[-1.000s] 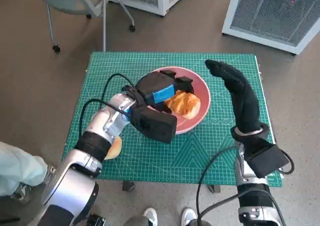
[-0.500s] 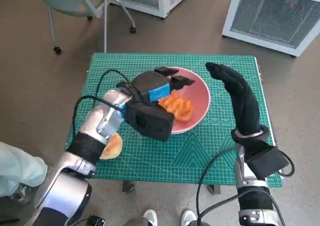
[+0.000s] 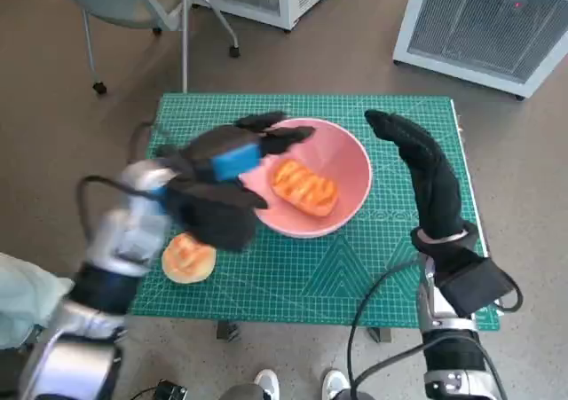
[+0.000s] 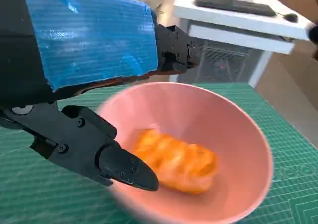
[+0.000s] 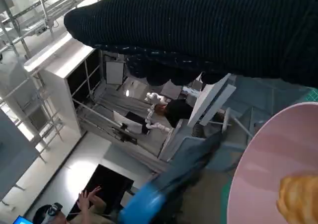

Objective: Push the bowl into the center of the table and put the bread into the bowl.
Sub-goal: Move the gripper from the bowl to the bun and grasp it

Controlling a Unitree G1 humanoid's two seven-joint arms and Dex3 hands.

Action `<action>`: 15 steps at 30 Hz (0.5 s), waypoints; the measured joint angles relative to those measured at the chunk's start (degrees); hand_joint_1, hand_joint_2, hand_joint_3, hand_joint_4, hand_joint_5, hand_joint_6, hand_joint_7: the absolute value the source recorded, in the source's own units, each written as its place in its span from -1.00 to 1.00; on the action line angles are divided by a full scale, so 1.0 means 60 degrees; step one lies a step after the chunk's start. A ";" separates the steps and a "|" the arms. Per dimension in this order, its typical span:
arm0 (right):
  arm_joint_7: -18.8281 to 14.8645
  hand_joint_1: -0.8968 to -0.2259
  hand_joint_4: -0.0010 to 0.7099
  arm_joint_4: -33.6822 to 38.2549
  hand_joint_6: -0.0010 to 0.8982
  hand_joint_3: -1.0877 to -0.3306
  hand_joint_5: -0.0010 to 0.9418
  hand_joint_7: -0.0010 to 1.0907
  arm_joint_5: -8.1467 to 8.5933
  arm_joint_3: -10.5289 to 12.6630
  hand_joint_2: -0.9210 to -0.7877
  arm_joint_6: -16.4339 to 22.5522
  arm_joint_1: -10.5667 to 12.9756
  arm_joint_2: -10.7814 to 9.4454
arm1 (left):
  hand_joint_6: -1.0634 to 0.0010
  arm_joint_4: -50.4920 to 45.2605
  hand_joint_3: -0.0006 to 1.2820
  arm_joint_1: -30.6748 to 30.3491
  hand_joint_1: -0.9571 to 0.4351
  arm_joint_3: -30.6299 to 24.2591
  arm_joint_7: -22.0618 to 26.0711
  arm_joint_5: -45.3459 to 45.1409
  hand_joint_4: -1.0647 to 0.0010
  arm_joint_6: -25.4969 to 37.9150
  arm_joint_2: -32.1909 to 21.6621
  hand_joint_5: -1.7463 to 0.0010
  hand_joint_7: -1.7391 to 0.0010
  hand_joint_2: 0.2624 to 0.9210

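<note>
The pink bowl [image 3: 342, 165] sits near the middle of the green mat, with an orange bread [image 3: 304, 187] lying inside it. The left wrist view shows the same bread [image 4: 175, 161] in the bowl [image 4: 238, 134]. My left hand [image 3: 232, 150] hovers empty at the bowl's left rim, fingers apart, blurred by motion. A second round bread [image 3: 188, 258] lies on the mat at the front left. My right hand [image 3: 417, 152] stands just right of the bowl, fingers stretched out, holding nothing. The right wrist view shows the bowl's rim [image 5: 268, 154] and the bread [image 5: 298, 201].
The green mat [image 3: 373, 267] covers the small table. A chair [image 3: 133, 1] stands on the floor behind the table's left; white units [image 3: 484, 23] stand at the back right. A person's pale-clad leg [image 3: 27, 298] shows at the left edge, and shoes [image 3: 302, 382] show at the front.
My left hand has let go of the bread, which now lies in the bowl, and the arm has drawn back to the left. The right hand has stayed put.
</note>
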State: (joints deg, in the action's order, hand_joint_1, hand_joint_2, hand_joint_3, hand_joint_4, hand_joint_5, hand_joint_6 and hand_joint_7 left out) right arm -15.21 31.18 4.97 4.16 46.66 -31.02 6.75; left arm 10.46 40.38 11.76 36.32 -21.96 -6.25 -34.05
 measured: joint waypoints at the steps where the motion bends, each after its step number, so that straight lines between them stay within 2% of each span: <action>1: -0.0007 -0.47 -0.75 -0.0011 -1.00 -0.39 -1.00 -0.40 0.0009 0.0000 -1.00 -0.0005 0.0000 0.0006 | 0.69 -0.0172 -1.00 -0.0131 -0.23 -0.0127 0.0156 0.0087 0.92 0.0109 -0.0191 0.99 0.99 0.66; 11: -0.0120 -0.52 -0.74 -0.0084 -1.00 -0.35 -1.00 -0.40 0.0203 -0.0030 -1.00 -0.0113 -0.0004 0.0011 | 0.63 -0.1248 -1.00 -0.1324 -0.21 -0.0706 0.1050 0.0345 0.85 0.0589 -0.1569 0.99 0.98 0.61; 15: -0.0246 -0.52 -0.74 0.0033 -1.00 -0.33 -0.99 -0.39 0.0271 -0.0083 -1.00 -0.0134 -0.0097 -0.0022 | 0.56 -0.1623 -1.00 -0.1945 -0.11 -0.0791 0.1261 0.0336 0.82 0.0744 -0.1945 0.99 0.98 0.52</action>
State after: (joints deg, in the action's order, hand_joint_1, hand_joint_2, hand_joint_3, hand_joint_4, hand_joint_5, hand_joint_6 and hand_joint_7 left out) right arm -16.68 31.38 6.60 3.66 45.86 -31.60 6.62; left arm 0.73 28.72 7.02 43.89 -19.94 -1.78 -45.72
